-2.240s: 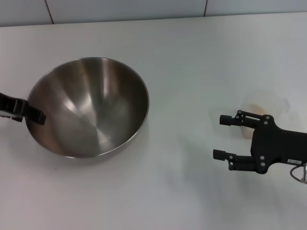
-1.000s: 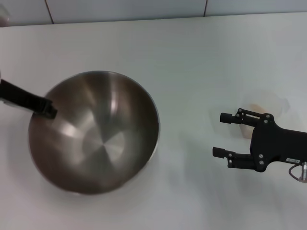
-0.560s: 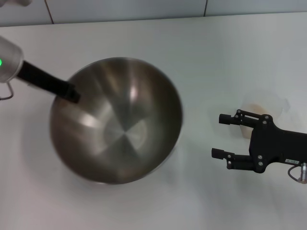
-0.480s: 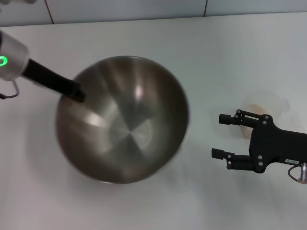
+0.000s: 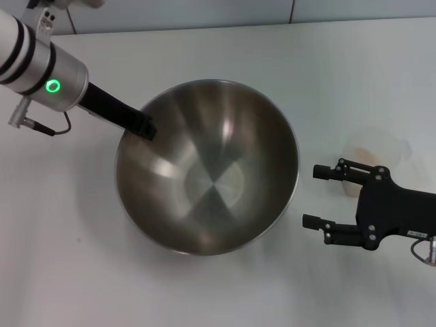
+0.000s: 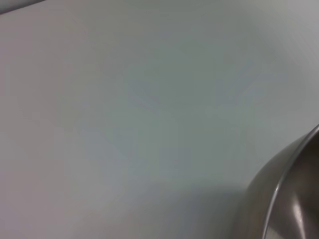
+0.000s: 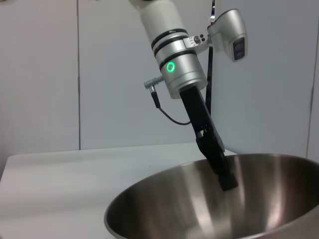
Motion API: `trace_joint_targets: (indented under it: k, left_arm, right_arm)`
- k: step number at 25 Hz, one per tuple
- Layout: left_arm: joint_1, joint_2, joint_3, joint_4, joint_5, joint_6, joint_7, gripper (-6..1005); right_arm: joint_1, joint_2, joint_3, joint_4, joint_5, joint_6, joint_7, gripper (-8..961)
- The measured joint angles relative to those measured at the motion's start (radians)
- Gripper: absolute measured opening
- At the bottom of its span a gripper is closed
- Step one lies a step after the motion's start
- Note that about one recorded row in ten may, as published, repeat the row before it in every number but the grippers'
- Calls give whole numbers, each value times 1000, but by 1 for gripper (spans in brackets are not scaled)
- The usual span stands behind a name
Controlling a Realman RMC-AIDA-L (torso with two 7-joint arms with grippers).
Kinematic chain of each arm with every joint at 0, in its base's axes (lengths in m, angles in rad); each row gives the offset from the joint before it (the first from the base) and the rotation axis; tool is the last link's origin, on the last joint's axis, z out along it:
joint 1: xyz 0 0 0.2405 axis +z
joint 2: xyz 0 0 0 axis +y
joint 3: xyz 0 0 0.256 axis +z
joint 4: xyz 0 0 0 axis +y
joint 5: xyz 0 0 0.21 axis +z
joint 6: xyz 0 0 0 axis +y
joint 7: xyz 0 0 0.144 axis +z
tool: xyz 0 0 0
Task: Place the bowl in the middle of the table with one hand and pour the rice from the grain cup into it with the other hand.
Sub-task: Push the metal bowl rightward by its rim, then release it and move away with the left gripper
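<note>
White counter (image 5: 225, 54) under a pale tiled wall, steel bowl near its middle

The left pincer (image 5: 139, 127) is clamped on the far-left rim of the bowl (image 5: 208, 167), one finger reaching down inside the wall, as the right wrist view also shows (image 7: 222, 172); its silver arm with a lit green ring rises toward the counter's far left corner. The bowl sits upright, its shiny inside bare. In the left wrist view only the bowl's rim, outer wall (image 6: 284, 199) and part of its inside show against the counter (image 6: 124, 99). Well apart to the right, the right pincer (image 5: 315, 196) hovers with its fingers spread wide, holding nothing and pointing at the bowl. Just behind it stands the grain cup (image 5: 373, 151), partly hidden by the upper finger, with a pale beige patch of rice (image 5: 366, 154) showing through its translucent wall
</note>
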Motion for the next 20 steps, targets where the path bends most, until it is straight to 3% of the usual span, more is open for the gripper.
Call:
trace_joint_targets:
  k: [11,19,20]
  left_arm:
    - [-3,1,1,-92,-5,-73,73,22]
    - [19,2,2,-108,-87,-128,180,15]
    - [26,2,3,-104,-99,-143,207,53]
  right_arm:
    - [-3,-1,0,0,0,-2,-8,788]
    - [-3,-1,0,-1,0,-2,-12,788]
    - [-3,-1,0,-1,0,-2,-12,788]
